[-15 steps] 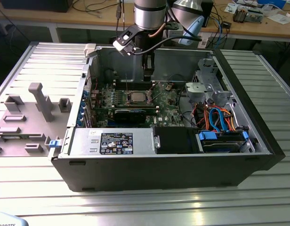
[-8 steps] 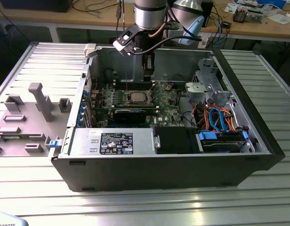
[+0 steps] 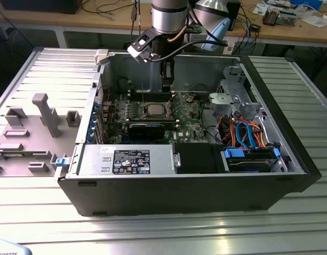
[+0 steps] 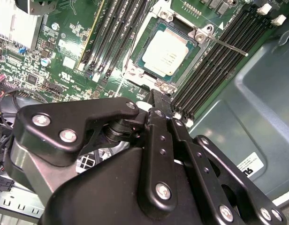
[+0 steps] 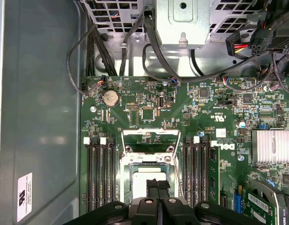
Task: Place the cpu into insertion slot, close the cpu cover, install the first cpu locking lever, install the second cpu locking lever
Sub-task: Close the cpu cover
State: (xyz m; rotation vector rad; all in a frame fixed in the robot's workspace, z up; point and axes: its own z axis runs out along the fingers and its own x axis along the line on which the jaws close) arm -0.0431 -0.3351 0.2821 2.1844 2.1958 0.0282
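Tool: the black two-fingered gripper (image 5: pixel 157 185) on the arm has its fingertips pressed together, and I can see nothing between them. In the exterior view it (image 3: pixel 166 85) hangs inside the case, just above the cpu.

Cpu: the small flat square chip with a dull silver-grey metal top (image 4: pixel 168 50) lies flat in its socket, with its whole top bare. In the first wrist view the fingertips cover its (image 5: pixel 142 180) near edge. I cannot tell whether they touch it.

Cpu cover: the thin silvery square frame plate with a large window (image 5: pixel 149 131) stands swung open at the cpu's far edge, away from the fingers.

Lever: a thin bare metal rod (image 4: pixel 224 45) sticks out sideways from one corner of the cpu's socket, unlatched.

Board: the green motherboard (image 5: pixel 182 108) lies all around the cpu, with long black memory slots (image 5: pixel 100 173) flanking it on both sides.

Case: the open black computer tower (image 3: pixel 179 191) lies on its side on a ribbed metal table (image 3: pixel 153 234), with the cpu (image 3: pixel 153 110) near its middle.
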